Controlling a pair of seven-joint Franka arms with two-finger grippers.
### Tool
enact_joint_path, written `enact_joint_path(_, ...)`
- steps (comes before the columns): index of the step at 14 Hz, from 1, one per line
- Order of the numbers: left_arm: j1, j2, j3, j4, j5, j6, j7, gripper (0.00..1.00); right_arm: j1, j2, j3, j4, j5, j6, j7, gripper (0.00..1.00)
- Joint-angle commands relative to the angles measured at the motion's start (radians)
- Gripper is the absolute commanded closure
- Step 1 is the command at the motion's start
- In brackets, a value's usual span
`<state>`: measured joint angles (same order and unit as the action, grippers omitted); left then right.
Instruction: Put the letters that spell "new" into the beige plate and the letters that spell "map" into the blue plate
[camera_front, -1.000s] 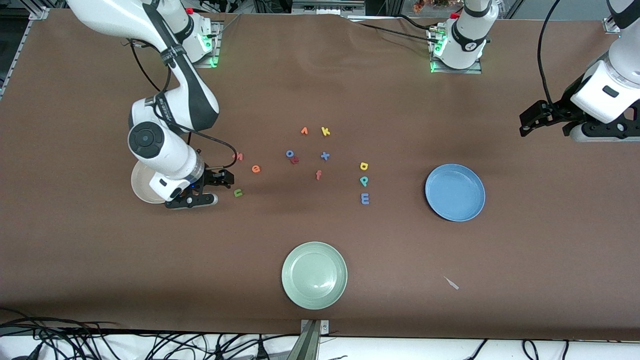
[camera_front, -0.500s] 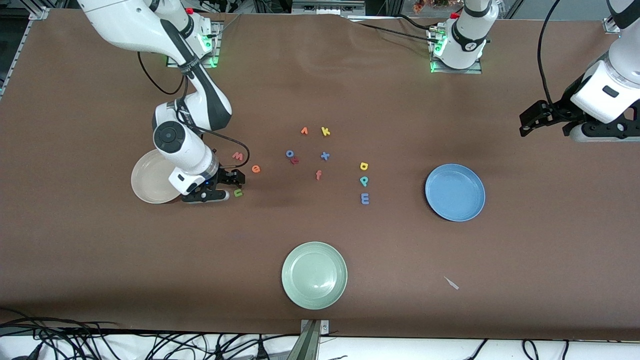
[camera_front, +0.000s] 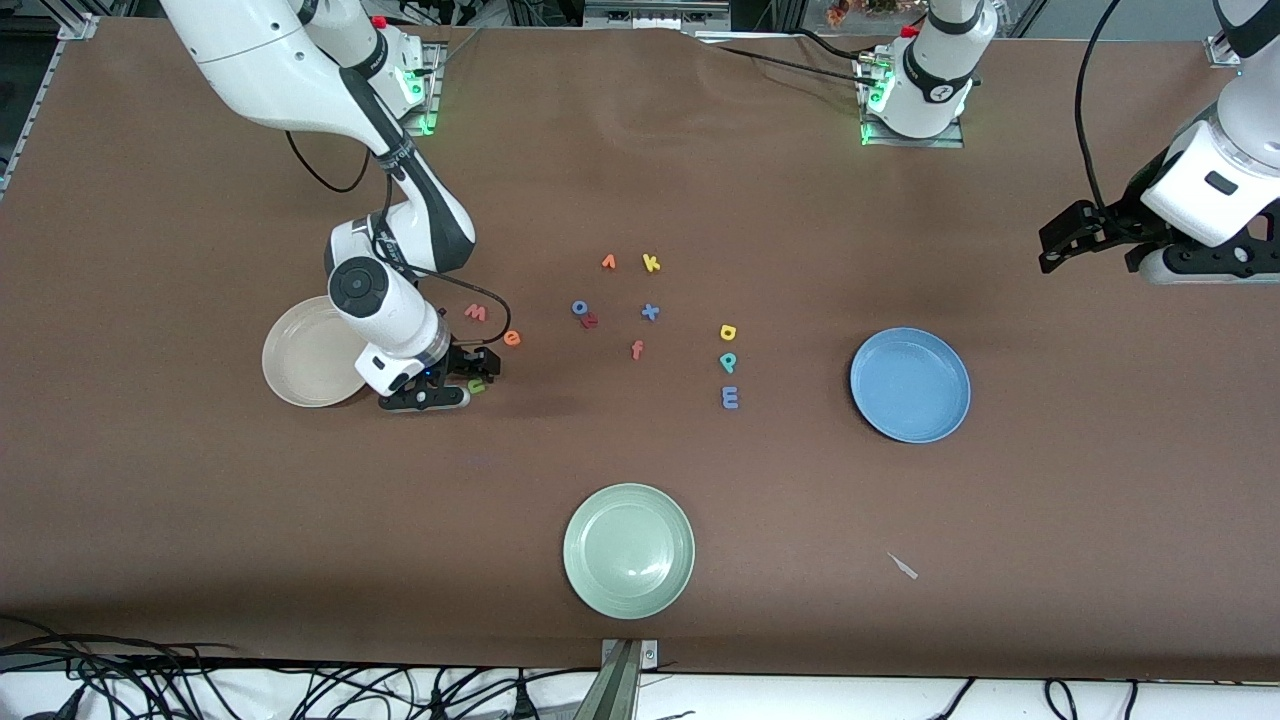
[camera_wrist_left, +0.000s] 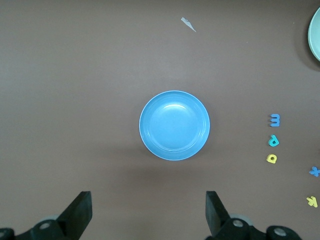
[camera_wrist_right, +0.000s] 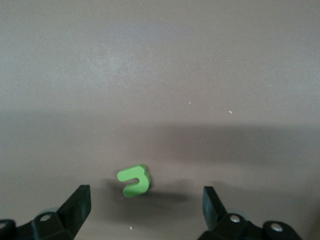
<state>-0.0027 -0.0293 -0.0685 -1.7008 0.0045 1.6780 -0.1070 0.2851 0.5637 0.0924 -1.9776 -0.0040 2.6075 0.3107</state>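
Green n on brown table

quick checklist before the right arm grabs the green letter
1. Right tool open: ok, fingers spread wide.
2. Green n between the fingers: ok, though it sits closer to one finger than the other.
3. Green n free of neighbours: ok, the orange e and pink-red w lie apart from it.
4. Beige plate ready: ok, bare where visible, partly hidden by the arm.
5. Fingers low enough to close on the letter: cannot tell.
6. Left tool out of the way: ok, open, waiting above the blue plate.
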Motion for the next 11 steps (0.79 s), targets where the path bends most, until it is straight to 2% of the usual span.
enact_joint_path(1, 0.003, 0.018, -0.004, 0.026, -0.020, -0.020, 0.015, 0.00, 0.020, 0.044, -0.002, 0.054, 0.012, 0.006, 0.033, 0.01)
enact_joint_path(4, -0.025, 0.048, -0.016, 0.024, -0.026, -0.018, 0.015, 0.00, 0.023, 0.054, -0.003, 0.060, 0.012, 0.005, 0.033, 0.08)
enact_joint_path(7, -0.048, 0.065, -0.051, 0.024, -0.026, -0.018, 0.012, 0.00, 0.023, 0.054, -0.003, 0.060, 0.013, -0.003, 0.034, 0.26)
enact_joint_path(11, -0.059, 0.094, -0.086, 0.024, -0.026, -0.014, 0.013, 0.00, 0.043, 0.054, -0.003, 0.060, 0.013, -0.003, 0.082, 0.39)
